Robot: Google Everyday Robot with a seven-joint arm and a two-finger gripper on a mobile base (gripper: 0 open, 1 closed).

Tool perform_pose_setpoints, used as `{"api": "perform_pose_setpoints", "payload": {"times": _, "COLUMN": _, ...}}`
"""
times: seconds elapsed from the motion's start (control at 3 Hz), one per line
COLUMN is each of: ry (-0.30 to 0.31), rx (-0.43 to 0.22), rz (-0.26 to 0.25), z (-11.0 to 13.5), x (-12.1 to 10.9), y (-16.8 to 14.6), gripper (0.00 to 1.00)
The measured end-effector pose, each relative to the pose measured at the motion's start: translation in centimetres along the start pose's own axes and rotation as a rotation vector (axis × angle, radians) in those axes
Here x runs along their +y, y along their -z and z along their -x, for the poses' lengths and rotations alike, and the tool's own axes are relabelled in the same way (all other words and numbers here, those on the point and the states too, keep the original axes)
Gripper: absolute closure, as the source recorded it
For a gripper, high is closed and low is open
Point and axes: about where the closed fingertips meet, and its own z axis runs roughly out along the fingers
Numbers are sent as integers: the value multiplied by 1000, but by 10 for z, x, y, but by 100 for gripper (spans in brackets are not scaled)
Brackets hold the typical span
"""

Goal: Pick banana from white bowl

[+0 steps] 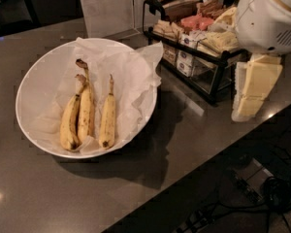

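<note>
Step in hand: approach, nothing grasped yet. Gripper hangs well right of white bowl, beyond black snack rack; open or closed, cannot tell. Banana lies inside white bowl on crinkled paper, right of bowl centre, stem toward far rim. Next move likely: swing left over bowl, descend on banana, avoid its neighbours. Count: three bananas in bowl, one loose, paired bananas just left of it; one bowl, one rack.
</note>
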Motion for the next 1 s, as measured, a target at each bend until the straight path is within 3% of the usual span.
{"api": "perform_pose_setpoints", "payload": {"times": 0.67, "ry": 318, "rx": -117, "rz": 30, "z": 84, "x": 2, "y": 0, "gripper": 0}}
{"api": "perform_pose_setpoints", "payload": {"times": 1.0, "ry": 443, "rx": -216, "rz": 81, "z": 126, "x": 3, "y": 0, "gripper": 0}}
